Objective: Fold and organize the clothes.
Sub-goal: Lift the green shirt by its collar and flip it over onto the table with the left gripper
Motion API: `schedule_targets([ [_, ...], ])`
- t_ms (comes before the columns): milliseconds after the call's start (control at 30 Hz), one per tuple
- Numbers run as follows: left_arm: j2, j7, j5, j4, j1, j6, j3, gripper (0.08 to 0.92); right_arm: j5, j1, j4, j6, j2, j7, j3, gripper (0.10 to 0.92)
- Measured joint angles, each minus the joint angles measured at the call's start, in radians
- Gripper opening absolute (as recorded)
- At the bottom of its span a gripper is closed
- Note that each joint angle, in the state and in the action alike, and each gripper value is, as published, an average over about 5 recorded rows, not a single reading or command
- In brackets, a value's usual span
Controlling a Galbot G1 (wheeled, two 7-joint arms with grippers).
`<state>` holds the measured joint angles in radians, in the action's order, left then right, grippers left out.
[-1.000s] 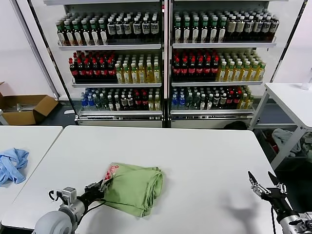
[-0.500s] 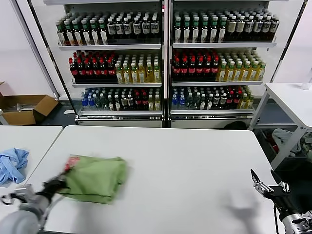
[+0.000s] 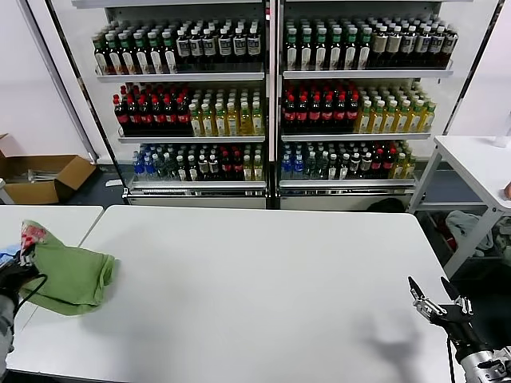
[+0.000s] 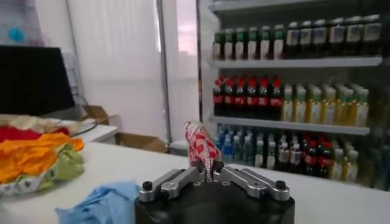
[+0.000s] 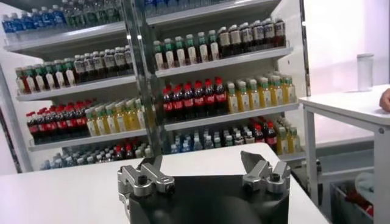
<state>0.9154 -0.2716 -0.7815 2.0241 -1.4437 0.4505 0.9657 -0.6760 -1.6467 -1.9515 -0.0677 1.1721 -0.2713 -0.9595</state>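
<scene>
Table [image 3: 263,271], white, smooth, broad: the near middle where the folded bundle lay 1 second ago now holds nothing of the task. Table to the left [image 3: 56,219], also white, set just apart across a narrow gap, is evidently where finished garments go. Shirt [image 3: 72,275], light green soft cotton, folded into 1 rumpled, rounded packet with limp edges, has been lifted and swung leftward and now hangs in the air over that gap at the main table's left edge; a red-and-white checkered corner [image 4: 200,145] stands up from it. I judge folding not yet finished and stacking not yet begun, with release to come. Left gripper [image 4: 211,175], black body with grey metal fingers, is clenched on that checkered corner, at the far left of the head view. Right gripper [image 3: 439,302], same build, hangs idle off the main table's right front corner, its prongs spread wide and holding nothing. Blue cloth [image 4: 103,204], crumpled and soft, lies just beside the left gripper. Orange, red and pale green garments [image 4: 33,155] are heaped farther off.
</scene>
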Motion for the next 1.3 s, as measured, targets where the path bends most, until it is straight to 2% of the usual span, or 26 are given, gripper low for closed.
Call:
schedule_targets([
  [133,0.017,-0.034,0.042,0.06,0.04,0.008,-0.128,0.115,0.002,-0.006,-0.012,-0.001,0.006,0.0,-0.008,0.823],
  [300,0.052,-0.067,0.08,0.092,0.108,0.033,-0.366,0.115,0.004,-0.016,-0.028,-0.005,0.012,0.001,-0.02,0.823],
  [500,0.124,-0.106,0.079,0.072,0.215,0.065,-0.644,0.115,0.007,-0.031,-0.046,-0.014,0.015,0.004,-0.029,0.823],
  [633,0.18,-0.136,0.053,0.037,0.284,0.074,-0.772,0.115,0.009,-0.037,-0.059,-0.023,0.012,0.006,-0.027,0.823],
  [967,0.272,-0.175,-0.055,-0.012,0.383,0.07,-0.917,0.123,0.036,-0.02,-0.093,-0.052,-0.006,0.019,0.022,0.823],
  [1067,0.277,-0.158,-0.073,-0.015,0.389,0.07,-0.928,0.179,0.049,-0.011,-0.103,-0.067,-0.015,0.028,0.053,0.823],
  [1300,0.26,-0.083,-0.102,0.008,0.378,0.073,-0.905,0.384,0.058,0.036,-0.11,-0.134,-0.053,0.063,0.15,0.823],
])
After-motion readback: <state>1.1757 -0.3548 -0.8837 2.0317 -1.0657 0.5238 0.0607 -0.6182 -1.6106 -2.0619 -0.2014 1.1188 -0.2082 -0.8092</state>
